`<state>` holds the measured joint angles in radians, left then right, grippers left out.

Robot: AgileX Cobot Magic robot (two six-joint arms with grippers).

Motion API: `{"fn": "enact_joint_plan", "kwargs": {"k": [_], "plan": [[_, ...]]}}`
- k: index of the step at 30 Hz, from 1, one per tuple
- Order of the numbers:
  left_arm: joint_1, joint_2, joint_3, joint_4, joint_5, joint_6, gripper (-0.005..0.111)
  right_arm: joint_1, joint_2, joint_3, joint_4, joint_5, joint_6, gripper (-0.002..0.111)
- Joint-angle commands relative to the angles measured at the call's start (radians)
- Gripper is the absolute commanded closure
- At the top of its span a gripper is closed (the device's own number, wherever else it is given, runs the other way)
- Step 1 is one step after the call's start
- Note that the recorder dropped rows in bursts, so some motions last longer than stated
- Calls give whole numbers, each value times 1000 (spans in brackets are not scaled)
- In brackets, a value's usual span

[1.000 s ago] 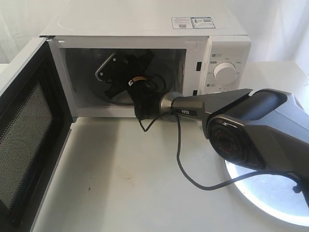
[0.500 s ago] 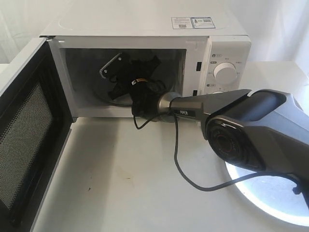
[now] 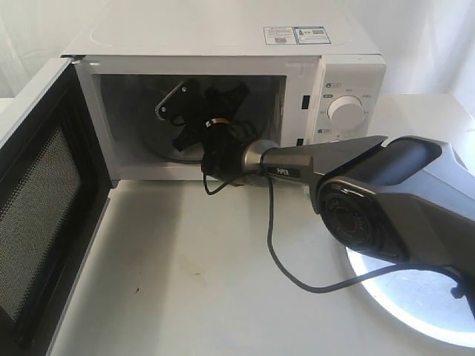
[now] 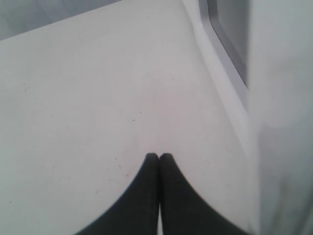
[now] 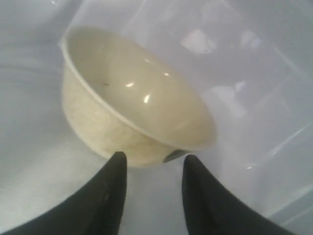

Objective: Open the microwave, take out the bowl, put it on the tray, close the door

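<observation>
Right now the bowl [image 5: 142, 98] sits inside the microwave [image 3: 223, 33], on the cavity floor, directly in front of my right pincer [image 5: 153, 159]. That pincer is released, with its two fingers apart and nothing held. Both tips are low against the bowl's outer wall, near the foot, and neither is over the rim.

Main risk is closing here. The wall is curved and glazed, so the fingers would likely squeeze the bowl out, tip it, or shove it to the back. I think one finger has to go inside the rim first.

Second risk is the lift. The cavity is low, so a high pull could knock the bowl or my wrist on the roof or the front sill. My cable [image 3: 271, 245] hangs loose across the worktop [image 3: 185, 267] and could snag on the way back.

The door [image 3: 37, 215] stands wide open and out of the way. The tray [image 3: 423, 311] lies partly under my right arm, so the drop needs a clear swing over it.

The bowl is round, so it has no long axis, only the foot-to-rim one. Its mouth faces up and away from my pincer. It looks slanted in the right wrist view, but I can't tell if that is real tilt or camera angle, and the exterior view hides the bowl.

My left pincer [image 4: 159, 156] is clenched on nothing, well above the worktop beside the door.
</observation>
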<state>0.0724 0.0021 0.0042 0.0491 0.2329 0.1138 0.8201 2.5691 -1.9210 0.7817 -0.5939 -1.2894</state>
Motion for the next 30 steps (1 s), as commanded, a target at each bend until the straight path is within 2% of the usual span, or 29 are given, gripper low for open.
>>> {"fn": "enact_joint_plan", "kwargs": {"k": [1,4,9,12,16,19,30], "plan": [[-4,-2,-4,-5,0,-5,107,31,-5,3,3,-58,-96,73],[-4,-2,-4,-5,0,-5,107,62,-7,3,-44,-123,-106,71],[-4,-2,-4,-5,0,-5,107,86,-7,-11,-146,67,-128,57],[-4,-2,-4,-5,0,-5,107,78,-7,-36,-139,86,-127,50],[-4,-2,-4,-5,0,-5,107,31,-7,-72,-30,105,-58,50],[-4,-2,-4,-5,0,-5,107,8,-7,-89,-42,202,-23,51],[-4,-2,-4,-5,0,-5,107,7,-1,-97,-42,233,-39,51]]}}
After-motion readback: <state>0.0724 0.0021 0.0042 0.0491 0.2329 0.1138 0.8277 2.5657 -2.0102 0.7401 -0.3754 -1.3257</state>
